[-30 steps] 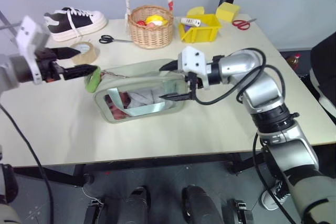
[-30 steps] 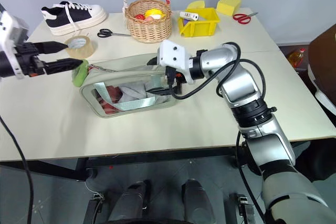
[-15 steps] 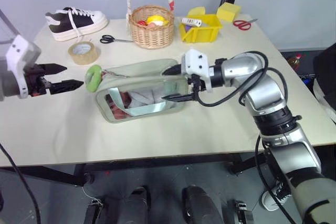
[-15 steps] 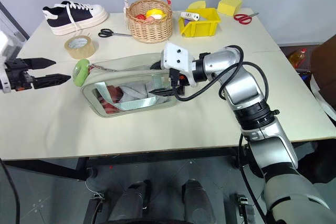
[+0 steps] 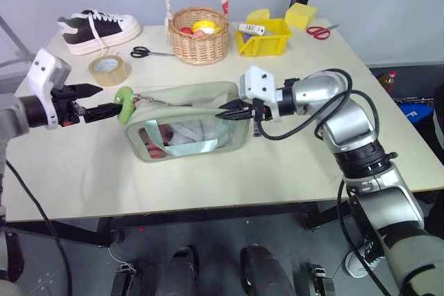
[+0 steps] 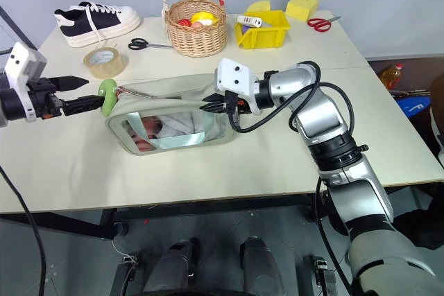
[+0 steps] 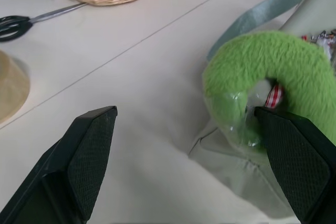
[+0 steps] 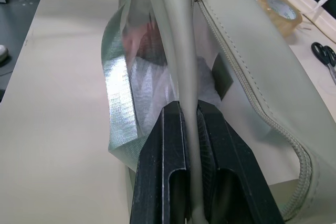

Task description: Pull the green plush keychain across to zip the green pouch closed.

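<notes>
Pale sage-green boxy fabric pouch [image 5: 191,126] with clear plastic window: near the middle of the cream bench [image 5: 277,164], window facing the robot; right hand [image 5: 225,111] pinched shut on a pale strap or fabric fold at the pouch's right end. Small bright lime-green plush ring keychain [image 5: 125,104]: at the pouch's left end, joined by a short chain; left hand [image 5: 104,100] spread wide, one finger [image 7: 302,163] at the ring's pale centre, the other well clear. Behind: woven wicker basket [image 5: 199,36], tape roll [image 5: 109,69], black scissors [image 5: 146,52], yellow bin [image 5: 263,38].

A robot test lab: assorted props on a plain table [image 5: 291,164].
</notes>
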Motion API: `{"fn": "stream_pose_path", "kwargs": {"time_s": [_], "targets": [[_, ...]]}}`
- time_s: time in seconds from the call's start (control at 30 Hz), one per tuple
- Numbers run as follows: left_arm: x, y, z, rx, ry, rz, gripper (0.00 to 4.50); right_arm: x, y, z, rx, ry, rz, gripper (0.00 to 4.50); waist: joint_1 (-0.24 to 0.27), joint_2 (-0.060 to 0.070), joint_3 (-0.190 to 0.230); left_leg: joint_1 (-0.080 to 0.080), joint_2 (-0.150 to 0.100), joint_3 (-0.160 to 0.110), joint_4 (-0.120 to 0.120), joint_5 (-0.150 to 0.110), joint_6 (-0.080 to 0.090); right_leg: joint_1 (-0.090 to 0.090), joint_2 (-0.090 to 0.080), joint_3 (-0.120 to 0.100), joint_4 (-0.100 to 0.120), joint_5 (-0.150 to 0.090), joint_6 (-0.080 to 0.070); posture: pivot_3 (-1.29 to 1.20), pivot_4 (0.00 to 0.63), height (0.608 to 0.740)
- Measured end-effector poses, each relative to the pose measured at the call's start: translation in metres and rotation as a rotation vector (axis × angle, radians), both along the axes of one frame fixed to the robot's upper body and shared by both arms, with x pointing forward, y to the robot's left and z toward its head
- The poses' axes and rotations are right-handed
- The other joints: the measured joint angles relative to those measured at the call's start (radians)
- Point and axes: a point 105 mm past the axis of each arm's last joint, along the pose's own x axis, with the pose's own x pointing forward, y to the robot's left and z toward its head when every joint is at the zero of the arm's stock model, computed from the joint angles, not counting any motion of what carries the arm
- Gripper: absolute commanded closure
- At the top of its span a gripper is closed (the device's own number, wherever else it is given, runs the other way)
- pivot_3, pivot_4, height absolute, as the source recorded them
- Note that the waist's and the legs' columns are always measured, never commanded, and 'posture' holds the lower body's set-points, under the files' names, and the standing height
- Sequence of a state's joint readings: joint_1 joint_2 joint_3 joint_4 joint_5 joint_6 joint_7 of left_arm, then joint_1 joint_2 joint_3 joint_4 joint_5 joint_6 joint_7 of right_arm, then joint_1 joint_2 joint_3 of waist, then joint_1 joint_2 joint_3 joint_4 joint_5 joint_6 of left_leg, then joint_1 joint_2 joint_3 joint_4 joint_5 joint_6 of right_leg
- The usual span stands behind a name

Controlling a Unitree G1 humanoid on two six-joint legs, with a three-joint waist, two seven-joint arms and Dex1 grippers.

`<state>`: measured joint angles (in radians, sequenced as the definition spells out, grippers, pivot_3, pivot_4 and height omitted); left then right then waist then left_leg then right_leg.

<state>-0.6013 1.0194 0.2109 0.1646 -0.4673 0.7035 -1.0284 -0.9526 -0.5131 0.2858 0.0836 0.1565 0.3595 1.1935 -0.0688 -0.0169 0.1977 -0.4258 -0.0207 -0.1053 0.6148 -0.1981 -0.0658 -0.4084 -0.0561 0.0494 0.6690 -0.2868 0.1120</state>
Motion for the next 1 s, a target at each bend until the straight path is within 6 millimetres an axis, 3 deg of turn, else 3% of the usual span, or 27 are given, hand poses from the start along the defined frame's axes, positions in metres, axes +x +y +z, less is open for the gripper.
{"fn": "stream_pose_path", "kwargs": {"time_s": [0.1,0.2,0.43,0.53,0.6,0.77,0.8,0.87,1.0], "targets": [[0.002,-0.002,0.000,-0.012,0.003,-0.008,0.00,0.000,0.000,0.000,-0.002,0.000,-0.004,4.46,0.001,0.000,0.000,0.000,0.000,0.000,0.000,0.000,0.000,0.000,0.000,0.000,0.000,0.000,0.000,0.00,0.150,0.740],[0.004,-0.008,-0.001,-0.015,0.007,-0.033,0.83,0.001,-0.001,0.000,-0.002,-0.007,-0.015,4.50,0.001,0.000,0.000,0.000,0.000,0.000,0.000,0.000,0.000,0.000,0.000,0.000,0.000,0.000,0.000,0.00,0.150,0.740],[0.003,-0.012,-0.002,-0.025,0.018,-0.063,4.27,0.003,0.001,0.001,0.004,-0.015,-0.028,4.50,0.001,0.000,0.000,0.000,0.000,0.000,0.000,0.000,0.000,0.000,0.000,0.000,0.000,0.000,0.000,0.00,0.150,0.740],[0.003,-0.013,0.003,-0.026,0.006,-0.069,4.39,0.004,0.001,0.001,0.006,-0.018,-0.033,4.50,0.001,0.000,0.000,0.000,0.000,0.000,0.000,0.000,0.000,0.000,0.000,0.000,0.000,0.000,0.000,0.00,0.150,0.740],[0.006,-0.019,0.017,-0.046,-0.031,-0.084,4.39,0.005,0.000,0.001,0.008,-0.019,-0.042,4.50,0.003,-0.001,0.000,0.000,0.000,-0.001,0.001,0.000,0.000,0.000,0.000,-0.001,0.000,0.000,0.000,0.00,0.150,0.740],[0.001,-0.050,0.101,-0.108,-0.226,-0.213,4.39,0.006,0.005,0.002,0.021,-0.022,-0.038,4.50,0.001,-0.001,0.000,0.000,0.000,-0.001,0.001,0.000,-0.001,0.001,0.000,-0.001,0.000,0.000,0.000,0.00,0.150,0.740],[-0.002,-0.056,0.109,-0.111,-0.242,-0.240,4.39,0.006,0.006,0.002,0.023,-0.024,-0.036,4.50,-0.001,0.000,0.000,0.000,0.000,-0.001,0.000,0.000,-0.001,0.001,0.000,-0.001,0.000,0.000,0.000,0.00,0.150,0.740],[-0.005,-0.072,0.108,-0.088,-0.228,-0.318,4.39,0.008,0.006,0.002,0.030,-0.018,-0.045,4.50,-0.003,0.000,0.000,0.001,0.000,0.000,0.000,0.000,-0.001,0.001,0.000,-0.001,0.000,0.000,0.000,0.00,0.150,0.740],[-0.001,-0.096,0.071,-0.012,-0.111,-0.419,4.39,0.009,0.010,0.000,0.043,-0.010,-0.047,4.50,-0.003,0.000,0.000,0.001,0.000,-0.001,0.000,0.001,-0.002,0.001,0.001,0.000,0.002,0.000,0.000,0.00,0.150,0.740]]}}
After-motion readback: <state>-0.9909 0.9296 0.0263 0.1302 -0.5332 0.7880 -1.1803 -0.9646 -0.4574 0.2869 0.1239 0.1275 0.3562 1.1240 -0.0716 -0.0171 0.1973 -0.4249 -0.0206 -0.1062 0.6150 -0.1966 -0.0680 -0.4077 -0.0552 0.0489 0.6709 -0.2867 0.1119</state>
